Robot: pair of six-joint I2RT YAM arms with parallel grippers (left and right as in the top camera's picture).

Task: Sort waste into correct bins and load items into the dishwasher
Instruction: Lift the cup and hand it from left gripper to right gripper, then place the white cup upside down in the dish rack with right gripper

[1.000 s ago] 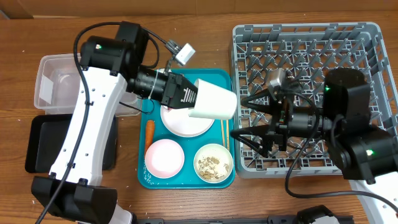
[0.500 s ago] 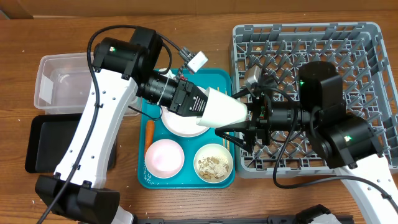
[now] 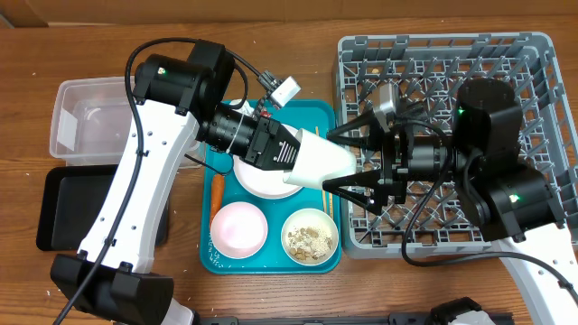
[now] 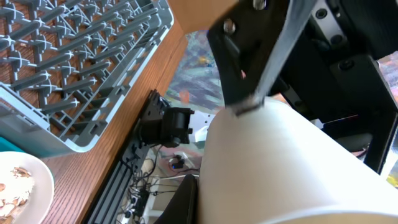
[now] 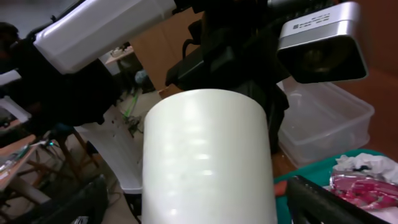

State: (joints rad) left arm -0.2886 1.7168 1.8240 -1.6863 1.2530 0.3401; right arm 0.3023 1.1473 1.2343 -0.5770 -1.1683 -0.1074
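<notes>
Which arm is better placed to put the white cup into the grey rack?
Right: the right gripper, open, flanks the cup that the left gripper holds, and its arm sits over the rack.

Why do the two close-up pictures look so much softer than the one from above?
Overhead: evenly lit and sharp, the small white cup crisp-edged. Left wrist: the cup sits right at the lens and looks soft, while the grey plastic dish rack is clear. Right wrist: the cup fills the lower middle of the frame with pale glare streaks, and the background is dim and blurred.
</notes>
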